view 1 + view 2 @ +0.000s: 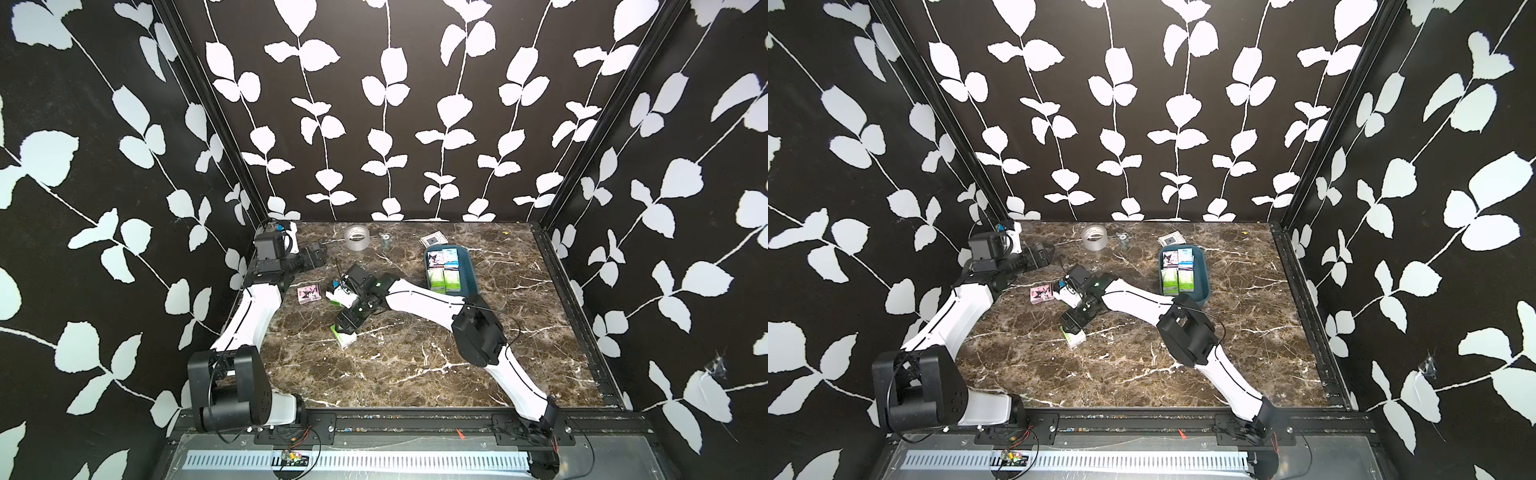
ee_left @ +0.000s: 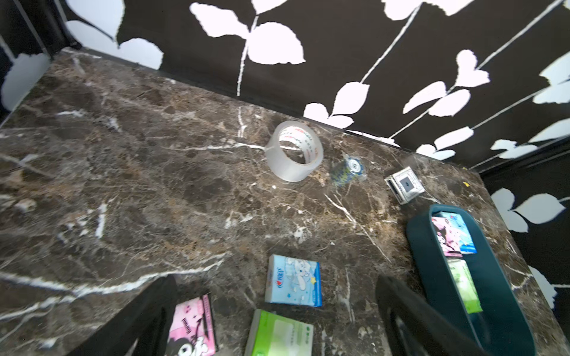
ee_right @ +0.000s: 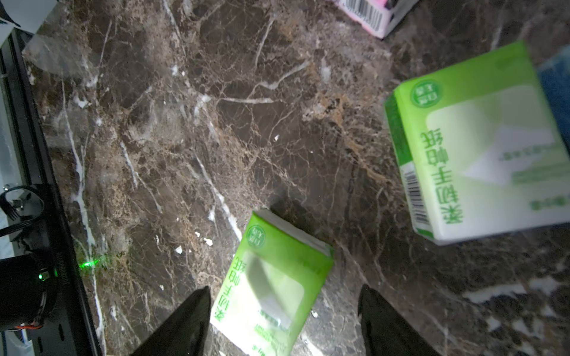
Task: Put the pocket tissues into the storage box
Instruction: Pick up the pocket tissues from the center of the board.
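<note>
The green pack [image 3: 271,283] you want lies on the marble table [image 3: 216,123], well apart from the storage box [image 1: 471,272] and its stored packs [image 1: 444,268]. Your right gripper [image 3: 285,291] straddles it, jaws apart and clear of its sides; your left gripper [image 1: 314,257] hangs wide open near the back. The pack sits skewed between the jaws, so closing could pinch one corner and spin it loose, or bump the second green pack [image 3: 481,145] nearby.

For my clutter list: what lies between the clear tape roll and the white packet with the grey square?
A small round blue-and-white object, apart from the tape roll and the packet. The left wrist view shows it clearly; I cannot identify it.
</note>
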{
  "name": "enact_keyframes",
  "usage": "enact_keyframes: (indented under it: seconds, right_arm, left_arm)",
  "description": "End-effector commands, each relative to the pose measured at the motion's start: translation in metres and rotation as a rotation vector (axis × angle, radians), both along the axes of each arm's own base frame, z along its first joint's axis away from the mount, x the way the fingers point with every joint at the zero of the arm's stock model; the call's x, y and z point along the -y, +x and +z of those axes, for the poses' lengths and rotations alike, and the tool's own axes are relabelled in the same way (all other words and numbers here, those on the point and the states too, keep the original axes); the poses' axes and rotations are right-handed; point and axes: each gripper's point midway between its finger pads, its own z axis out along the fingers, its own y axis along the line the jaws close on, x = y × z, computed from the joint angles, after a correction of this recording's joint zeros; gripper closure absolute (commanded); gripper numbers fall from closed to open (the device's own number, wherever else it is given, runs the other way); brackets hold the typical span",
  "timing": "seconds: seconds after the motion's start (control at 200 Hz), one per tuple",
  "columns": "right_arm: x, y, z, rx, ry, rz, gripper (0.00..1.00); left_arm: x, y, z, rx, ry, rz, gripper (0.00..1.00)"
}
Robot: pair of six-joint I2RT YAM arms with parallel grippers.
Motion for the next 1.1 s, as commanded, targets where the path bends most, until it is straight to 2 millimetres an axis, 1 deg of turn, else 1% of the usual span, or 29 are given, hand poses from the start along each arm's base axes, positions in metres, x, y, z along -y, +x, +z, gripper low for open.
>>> enact_keyframes:
  seconds: [0.0, 0.145, 0.245, 0.47, 0.52, 0.605, 0.69, 0.74, 0.84, 0.89, 0.93, 0.96, 1.01, 1.07, 1.095]
  right_arm:
    - [-0.001, -0.010, -0.003, 0.021, -0.063, 0.048, 0.22]
    - [-0.004, -0.013, -0.010, 0.036, -0.103, 0.070, 0.22]
    - [-0.005, -0.013, -0.016, 0.047, -0.134, 0.078, 0.22]
    - [-0.001, -0.005, -0.027, 0.073, -0.199, 0.054, 0.25]
    - [0.000, -0.003, -0.027, 0.080, -0.206, 0.048, 0.26]
    - [0.002, 0.000, -0.029, 0.094, -0.222, 0.033, 0.31]
    - [0.004, 0.002, -0.030, 0.098, -0.230, 0.024, 0.45]
    - [0.006, 0.004, -0.029, 0.105, -0.233, 0.018, 0.50]
    - [0.007, 0.010, -0.022, 0.123, -0.203, -0.006, 0.58]
    - [0.007, 0.014, -0.015, 0.125, -0.168, -0.029, 0.60]
    - [0.007, 0.021, -0.005, 0.126, -0.125, -0.058, 0.60]
    - [0.010, 0.027, 0.000, 0.122, -0.096, -0.085, 0.60]
    - [0.014, 0.040, 0.015, 0.116, -0.038, -0.134, 0.60]
    - [0.024, 0.057, 0.032, 0.113, 0.023, -0.200, 0.61]
    - [0.030, 0.068, 0.039, 0.119, 0.049, -0.234, 0.61]
  left_arm:
    - [-0.018, -0.009, 0.011, 0.029, -0.011, 0.057, 0.01]
    - [-0.041, -0.013, 0.008, 0.018, -0.019, 0.130, 0.01]
    - [-0.049, -0.015, 0.007, 0.016, -0.015, 0.153, 0.01]
    - [-0.054, -0.017, 0.004, 0.009, -0.015, 0.164, 0.01]
    - [-0.054, -0.017, 0.004, 0.010, -0.016, 0.164, 0.01]
    - [-0.054, -0.017, 0.004, 0.011, -0.017, 0.167, 0.01]
    - [-0.054, -0.017, 0.005, 0.013, -0.025, 0.165, 0.01]
    - [-0.052, -0.016, 0.006, 0.016, -0.032, 0.158, 0.01]
    - [-0.048, -0.016, 0.007, 0.025, -0.047, 0.142, 0.01]
    - [-0.046, -0.017, 0.007, 0.026, -0.055, 0.132, 0.01]
    - [-0.045, -0.016, 0.008, 0.030, -0.062, 0.124, 0.01]
    - [-0.043, -0.016, 0.008, 0.028, -0.068, 0.116, 0.01]
    - [-0.040, -0.016, 0.009, 0.032, -0.079, 0.097, 0.01]
    - [-0.035, -0.015, 0.011, 0.038, -0.098, 0.077, 0.01]
    - [-0.033, -0.014, 0.013, 0.046, -0.110, 0.064, 0.01]
